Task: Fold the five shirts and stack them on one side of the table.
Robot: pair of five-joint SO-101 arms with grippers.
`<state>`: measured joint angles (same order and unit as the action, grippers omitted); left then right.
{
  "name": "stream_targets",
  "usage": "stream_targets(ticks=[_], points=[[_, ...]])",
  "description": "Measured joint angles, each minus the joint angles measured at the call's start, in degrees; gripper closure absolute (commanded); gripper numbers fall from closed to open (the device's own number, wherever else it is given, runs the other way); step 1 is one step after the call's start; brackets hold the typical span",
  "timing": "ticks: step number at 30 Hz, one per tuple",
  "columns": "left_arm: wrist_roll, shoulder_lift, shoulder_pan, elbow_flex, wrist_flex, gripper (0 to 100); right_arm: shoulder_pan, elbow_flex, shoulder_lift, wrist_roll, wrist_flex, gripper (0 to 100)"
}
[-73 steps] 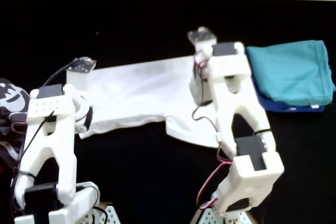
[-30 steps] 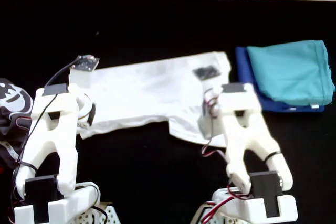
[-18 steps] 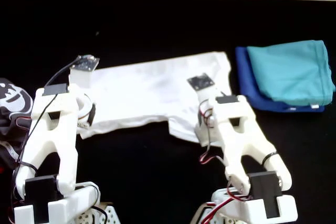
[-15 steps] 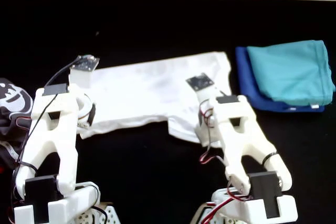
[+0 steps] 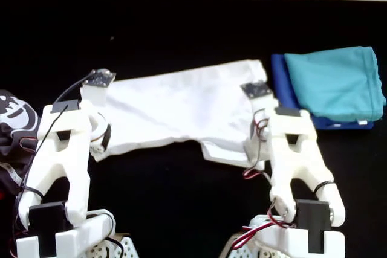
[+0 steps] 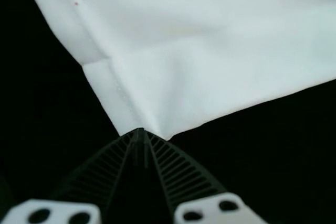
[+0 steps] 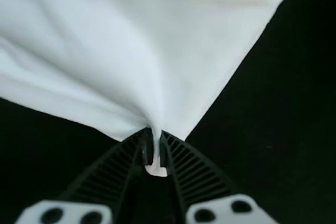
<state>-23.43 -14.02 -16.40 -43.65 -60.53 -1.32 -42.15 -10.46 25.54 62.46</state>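
Observation:
A white shirt (image 5: 181, 107) lies spread across the middle of the black table. In the left wrist view my left gripper (image 6: 140, 137) is shut on the white shirt's (image 6: 210, 61) hemmed corner, at the shirt's near-left end. In the right wrist view my right gripper (image 7: 154, 148) is shut on a pinched fold of the white shirt (image 7: 136, 40), at its near-right flap. In the high view the left arm (image 5: 63, 143) covers the left corner and the right arm (image 5: 290, 149) stands over the right flap.
A folded teal shirt (image 5: 335, 80) rests on a folded blue shirt (image 5: 289, 98) at the right side of the table. A crumpled black-and-white shirt (image 5: 11, 119) sits at the far left edge. Bare black table lies behind and in front of the white shirt.
The right arm drew back from over the middle of the shirt's right part to its near flap, then moved right, pulling the flap with it. The left arm barely shifted.

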Motion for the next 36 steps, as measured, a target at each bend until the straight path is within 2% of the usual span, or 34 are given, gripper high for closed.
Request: stream_targets(ticks=[6,23,30,36], points=[[0.0,0.0,0.0,0.0,0.0,99,0.7,5.36,0.0,3.6,5.63,99.3],[0.0,-0.79,1.23,-3.69,1.23,99,2.29,5.8,0.0,3.96,6.15,99.3],[1.58,-0.79,1.58,4.31,-6.42,99,2.29,5.8,0.0,3.96,6.07,99.3],[6.42,-0.79,2.99,7.03,-7.91,99,2.99,5.8,0.0,3.96,6.07,99.3]])
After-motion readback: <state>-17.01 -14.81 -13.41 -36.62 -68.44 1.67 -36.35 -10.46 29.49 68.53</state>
